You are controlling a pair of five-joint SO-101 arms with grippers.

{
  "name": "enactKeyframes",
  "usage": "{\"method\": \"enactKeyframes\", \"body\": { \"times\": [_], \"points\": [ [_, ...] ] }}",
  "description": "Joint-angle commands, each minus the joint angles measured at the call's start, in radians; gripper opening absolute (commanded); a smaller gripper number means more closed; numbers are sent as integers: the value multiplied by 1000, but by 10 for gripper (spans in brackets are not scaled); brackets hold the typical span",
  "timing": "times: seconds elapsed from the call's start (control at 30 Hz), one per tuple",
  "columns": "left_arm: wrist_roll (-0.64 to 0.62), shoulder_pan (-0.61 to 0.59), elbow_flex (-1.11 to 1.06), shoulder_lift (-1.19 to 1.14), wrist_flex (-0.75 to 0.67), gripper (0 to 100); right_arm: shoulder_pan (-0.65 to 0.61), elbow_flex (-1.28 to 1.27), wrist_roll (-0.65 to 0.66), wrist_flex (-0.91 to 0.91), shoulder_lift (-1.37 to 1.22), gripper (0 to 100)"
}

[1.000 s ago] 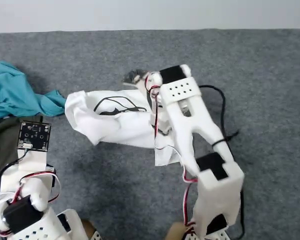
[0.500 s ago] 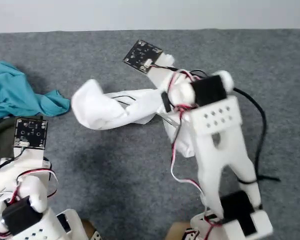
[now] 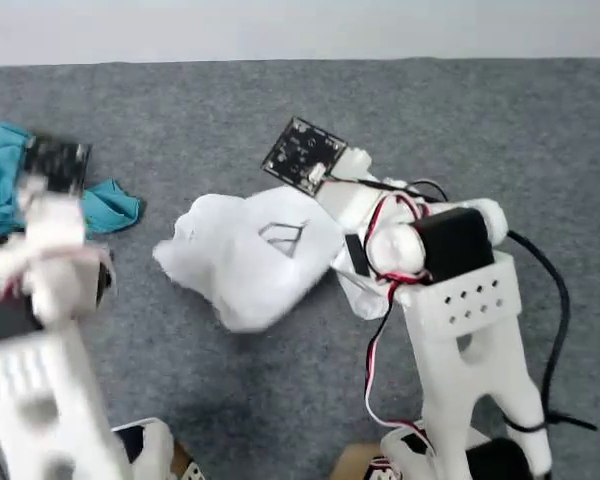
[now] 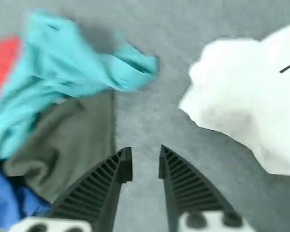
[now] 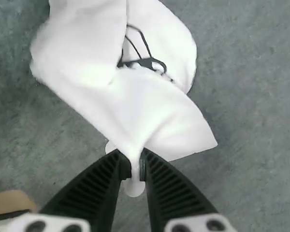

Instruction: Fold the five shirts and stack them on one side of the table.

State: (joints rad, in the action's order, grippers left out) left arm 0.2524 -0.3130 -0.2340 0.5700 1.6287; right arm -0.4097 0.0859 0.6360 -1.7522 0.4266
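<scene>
My right jaws pinch one end of the white shirt [image 5: 121, 96]. It runs away toward my left jaws, which are narrow, empty and nearer its loose end.

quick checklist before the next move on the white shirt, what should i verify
1. Right fingers shut on the white shirt: ok, an edge is pinched between them.
2. White shirt spread flat for folding: not ok, it is bunched up.
3. Left fingers open and empty: ok, they hang over bare table.
4. Pile clear of the white shirt: ok, the teal shirt, grey shirt, red shirt and blue shirt lie apart from it.
5. Which part of the shirt is pinched: cannot tell.
</scene>
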Motion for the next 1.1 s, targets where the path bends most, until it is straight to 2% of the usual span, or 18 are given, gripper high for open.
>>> {"method": "enactKeyframes", "body": {
  "times": [0.0,0.13,0.3,0.53,0.8,1.07],
  "points": [
    [-15,78,315,-350,127,87,5,-32,5,-36,71,11],
    [-17,141,449,-516,126,87,5,-81,5,-36,108,11],
    [-3,269,476,-624,123,89,10,-153,8,-36,148,11],
    [121,405,481,-767,121,91,15,-311,5,-35,228,11],
    [140,526,481,-859,74,92,214,-459,2,-21,351,11],
    [141,674,481,-959,-2,112,234,-548,2,-21,432,11]
  ]
}}
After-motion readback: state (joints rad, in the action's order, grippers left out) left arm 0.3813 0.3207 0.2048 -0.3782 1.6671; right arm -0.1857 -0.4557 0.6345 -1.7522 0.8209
